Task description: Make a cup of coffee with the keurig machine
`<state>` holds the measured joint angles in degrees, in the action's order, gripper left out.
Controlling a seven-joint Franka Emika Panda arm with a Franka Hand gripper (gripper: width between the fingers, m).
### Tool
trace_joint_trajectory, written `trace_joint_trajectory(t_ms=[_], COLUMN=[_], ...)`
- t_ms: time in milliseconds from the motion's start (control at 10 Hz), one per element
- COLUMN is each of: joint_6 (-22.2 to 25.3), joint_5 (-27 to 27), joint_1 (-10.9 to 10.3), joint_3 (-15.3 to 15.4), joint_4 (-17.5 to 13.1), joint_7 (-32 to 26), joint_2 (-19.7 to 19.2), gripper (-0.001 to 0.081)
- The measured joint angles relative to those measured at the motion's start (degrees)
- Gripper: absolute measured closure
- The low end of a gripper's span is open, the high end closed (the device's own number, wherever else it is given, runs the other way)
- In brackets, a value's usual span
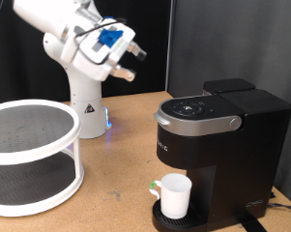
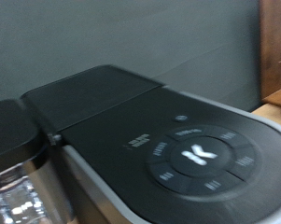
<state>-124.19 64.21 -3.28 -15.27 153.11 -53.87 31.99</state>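
In the exterior view the gripper (image 1: 129, 60) hangs high in the air near the view's top, left of centre, well apart from everything on the tabletop (image 1: 121, 155); its jaws point toward the view's right and slightly down, toward the keurig machine (image 1: 218, 145), which stands lower at the view's right with its lid down and its button panel (image 1: 191, 107) facing up. The jaws look somewhat spread and hold nothing. The cup (image 1: 174, 195) already sits upright on the drip tray under the machine's spout, at the view's bottom. A white two-tier rack (image 1: 29, 155) stands at the view's left. In the wrist view the fingers do not show; the machine's top and its round button cluster (image 2: 198, 154) fill the frame, slightly blurred, so the hand is aimed at the panel.
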Motion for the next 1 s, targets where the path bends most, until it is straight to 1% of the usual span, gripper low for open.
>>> trace_joint_trajectory(t_ms=[100, 200, 300, 400, 500, 600, 700, 800, 900, 1000], joint_6=[0.23, 0.23, 0.24, 2.1, 3.2, 3.25, 3.25, 5.62, 9.15, 12.85], joint_5=[-1.86, -4.78, -9.17, -13.68, -15.66, -16.48, -16.01, -16.38, -17.02, -18.33], joint_1=[-0.29, -0.52, -0.72, -0.86, -1.0, -0.96, -0.96, -0.99, -1.02, -1.06], joint_3=[1.57, 3.19, 4.87, 6.28, 7.48, 8.41, 8.26, 7.59, 6.66, 6.17], joint_4=[-1.66, -3.13, -4.74, -6.64, -8.6, -9.91, -9.73, -9.67, -10.0, -11.06], joint_7=[0.95, 0.72, -0.23, 0.01, 2.04, 3.5, 3.05, -0.21, -3.67, -5.86], joint_2=[-0.34, -0.43, -0.48, -0.73, -1.24, -2.78, -2.75, -2.76, -2.89, -3.36], gripper=[0.0003, 0.0003, 0.0003, 0.0003, 0.0003, 0.0003, 0.0003, 0.0003, 0.0003, 0.0003])
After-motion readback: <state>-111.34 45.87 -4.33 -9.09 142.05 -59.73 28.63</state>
